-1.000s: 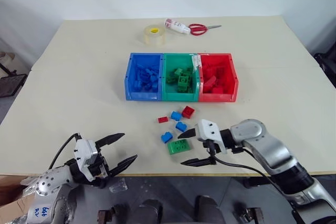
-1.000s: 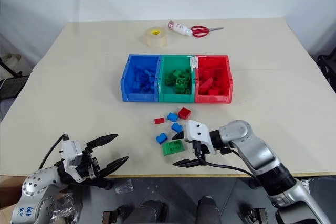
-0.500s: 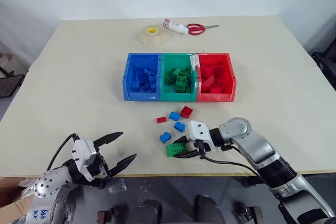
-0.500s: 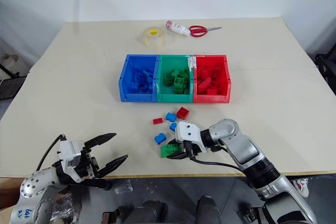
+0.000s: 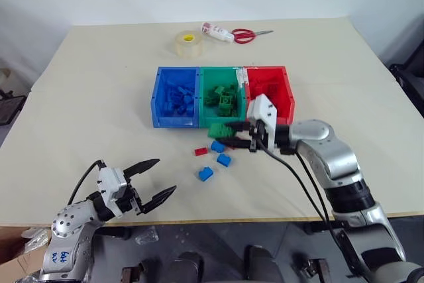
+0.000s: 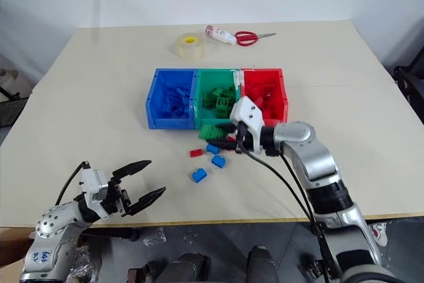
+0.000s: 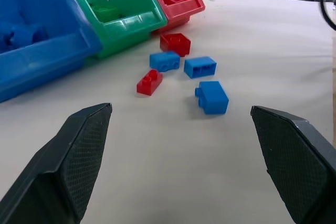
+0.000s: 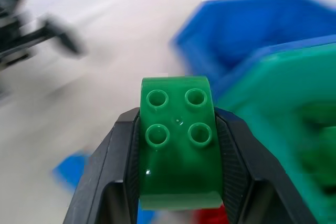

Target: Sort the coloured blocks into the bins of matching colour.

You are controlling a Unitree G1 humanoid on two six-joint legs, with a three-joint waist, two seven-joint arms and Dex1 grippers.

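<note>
My right gripper (image 5: 233, 135) is shut on the flat green plate (image 5: 221, 129) and holds it above the table, just in front of the green bin (image 5: 222, 71). In the right wrist view the plate (image 8: 178, 140) sits studs-up between the two fingers. The blue bin (image 5: 173, 119) stands left of the green one and the red bin (image 5: 287, 95) right of it; each holds several blocks. On the table lie three blue blocks (image 5: 205, 173) (image 5: 224, 160) (image 5: 217, 146), a small red block (image 5: 201, 151) and another red block (image 7: 175, 43). My left gripper (image 5: 165, 175) hangs open at the table's near left edge.
A clear tape roll (image 5: 188, 44), a white tube (image 5: 216, 31) and red-handled scissors (image 5: 248, 33) lie at the far side of the table. The near table edge runs just under my left gripper.
My right gripper has shut on the green plate, lifted it off the table and carried it up to the front of the green bin. The left gripper has stayed in place.
</note>
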